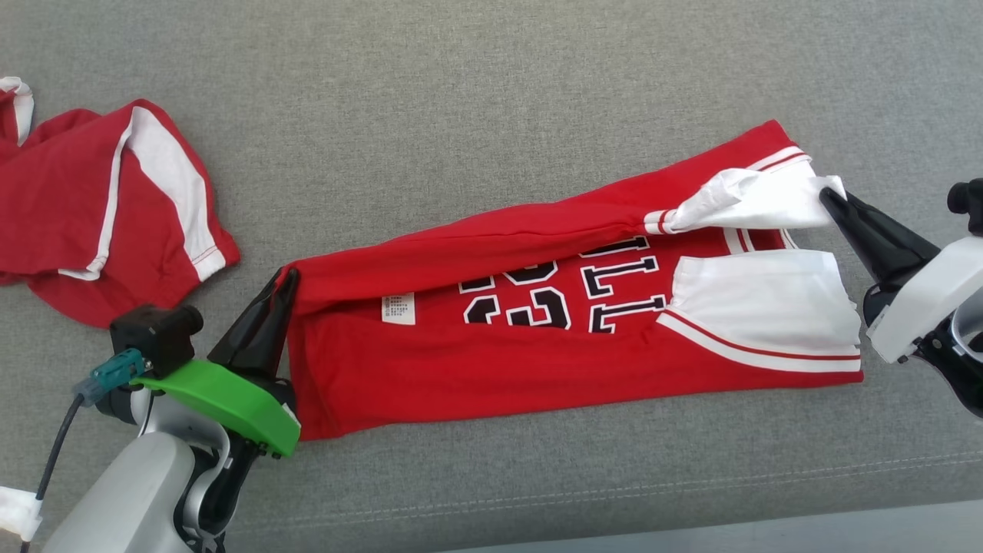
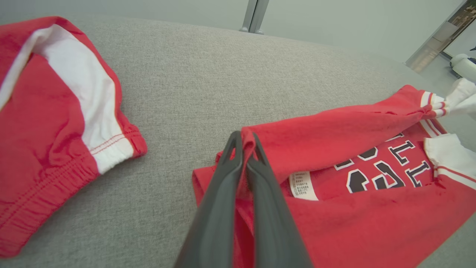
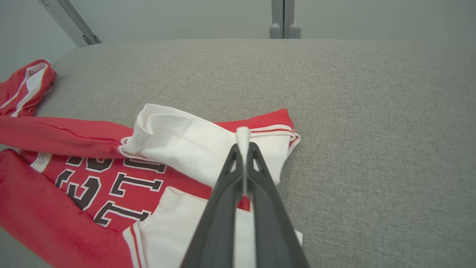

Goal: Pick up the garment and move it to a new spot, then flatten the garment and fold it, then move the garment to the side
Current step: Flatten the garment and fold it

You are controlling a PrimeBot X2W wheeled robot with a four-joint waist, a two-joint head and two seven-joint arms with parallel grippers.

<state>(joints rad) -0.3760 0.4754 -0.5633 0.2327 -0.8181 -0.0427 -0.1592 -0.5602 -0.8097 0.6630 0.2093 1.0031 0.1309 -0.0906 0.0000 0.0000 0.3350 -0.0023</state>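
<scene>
The right end effector (image 3: 243, 149), its two long dark fingers pressed together, pinches a fold of the white sleeve (image 3: 186, 141) of a red-and-white fabric jersey (image 3: 48, 212). The jersey lies spread on the grey woven-cloth counter (image 3: 372, 130) with its black, white-edged lettering (image 3: 122, 186) facing up and a small white label (image 3: 41, 160) near its left end. A crumpled red-and-white garment (image 3: 22, 87) lies beyond it at the far left.

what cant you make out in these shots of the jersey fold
- Jersey print: in the head view its top is covered by the folded-over red edge, so it cannot be read whole.
- Care label: the text is too small in the head view and blurred in the left wrist view.
- Second red garment: cut off by the head view's left edge.
- Right gripper: its arm runs off the head view's right edge.
</scene>
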